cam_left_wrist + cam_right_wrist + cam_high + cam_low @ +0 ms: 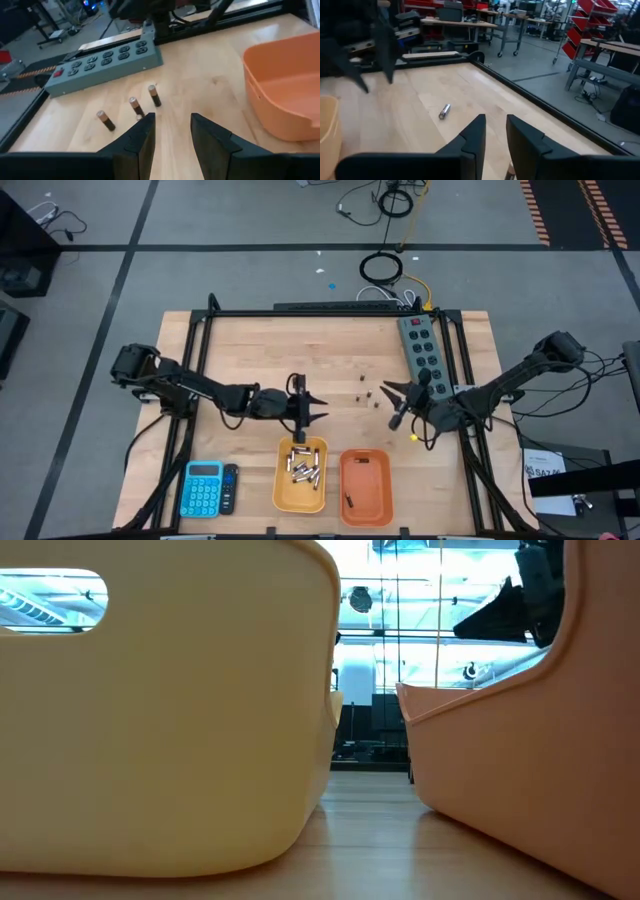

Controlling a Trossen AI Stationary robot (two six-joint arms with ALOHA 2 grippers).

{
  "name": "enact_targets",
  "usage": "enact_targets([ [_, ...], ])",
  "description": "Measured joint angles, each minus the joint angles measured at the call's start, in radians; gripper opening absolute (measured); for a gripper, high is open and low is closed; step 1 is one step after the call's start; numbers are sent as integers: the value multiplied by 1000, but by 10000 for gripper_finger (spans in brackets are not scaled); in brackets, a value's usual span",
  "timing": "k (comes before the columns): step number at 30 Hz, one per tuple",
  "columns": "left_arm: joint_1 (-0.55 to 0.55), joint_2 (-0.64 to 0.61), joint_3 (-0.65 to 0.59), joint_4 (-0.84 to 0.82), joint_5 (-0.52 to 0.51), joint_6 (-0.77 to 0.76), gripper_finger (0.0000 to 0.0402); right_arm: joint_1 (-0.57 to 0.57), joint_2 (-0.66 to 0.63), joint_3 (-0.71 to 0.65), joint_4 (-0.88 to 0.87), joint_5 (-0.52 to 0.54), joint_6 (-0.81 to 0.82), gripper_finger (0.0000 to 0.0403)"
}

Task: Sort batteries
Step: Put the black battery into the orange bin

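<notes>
Four small dark batteries (366, 394) lie on their sides on the wood between the two grippers; in the left wrist view the same batteries (136, 107) lie just past my fingers. A silvery battery (444, 111) lies alone to the left of the dark ones. The yellow bin (300, 475) holds several silvery batteries. The orange bin (366, 485) holds one dark battery (350, 502). My left gripper (310, 408) hovers open above the yellow bin's far rim, fingers (142, 137) apart. My right gripper (388, 406) hangs open to the right of the dark batteries, its fingers (472, 137) apart.
A grey power strip (420, 348) lies along the table's far right side. A blue calculator (203, 488) with a dark item beside it sits at the near left. The two bins stand side by side at the near edge (370, 810). Bare wood lies left of the yellow bin.
</notes>
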Motion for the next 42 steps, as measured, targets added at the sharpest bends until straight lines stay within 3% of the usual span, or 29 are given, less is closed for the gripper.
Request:
enact_targets([
  [10, 18, 7, 0, -2, -30, 45, 134, -9, 51, 0, 2, 96, -23, 52],
  [16, -20, 11, -61, 63, -33, 6, 134, 14, 114, 0, -96, 16, 169, 80],
  [22, -87, -5, -160, 133, -180, -34, 134, 93, 158, 0, -112, 66, 238, 111],
  [26, -122, -23, -179, 133, -229, -53, 134, 97, 180, 0, -272, 69, 386, 125],
  [30, -144, -86, -207, 128, -232, -59, 134, 94, 211, -1, -386, 26, 513, 132],
  [42, -165, -343, -398, 145, -319, -51, 134, 24, 291, -1, -315, -34, 515, 137],
])
